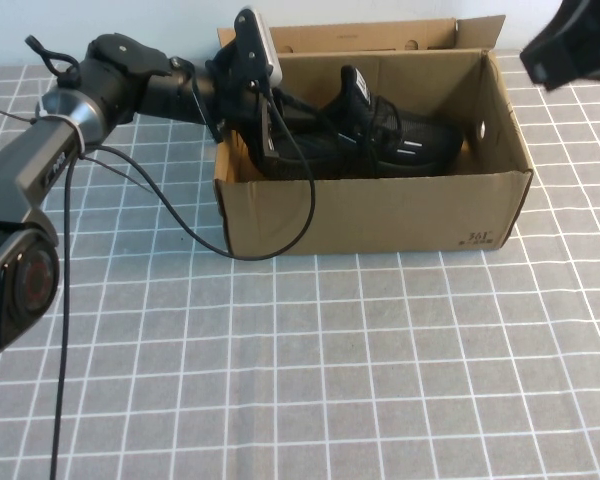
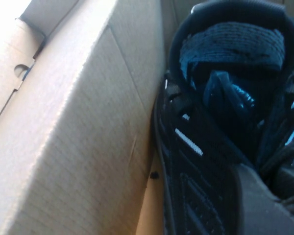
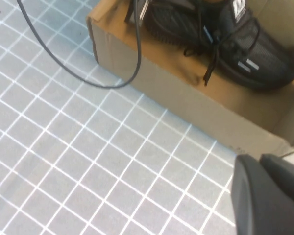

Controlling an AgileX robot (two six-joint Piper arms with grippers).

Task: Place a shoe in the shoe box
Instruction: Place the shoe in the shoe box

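The shoe, a black mesh sneaker with pale dashes, lies inside the shoe box, a brown cardboard box with its flaps up; the toe points right and the heel is at the box's left end. My left gripper reaches down into the left end of the box and is shut on the shoe's heel part. In the left wrist view the shoe lies against the box wall. My right gripper hovers at the far right above the box's back corner, shut and empty. The right wrist view shows the shoe in the box.
The table is a grey cloth with a white grid. A black cable hangs from the left arm and loops down across the box's front left corner. The left arm stretches in from the left edge.
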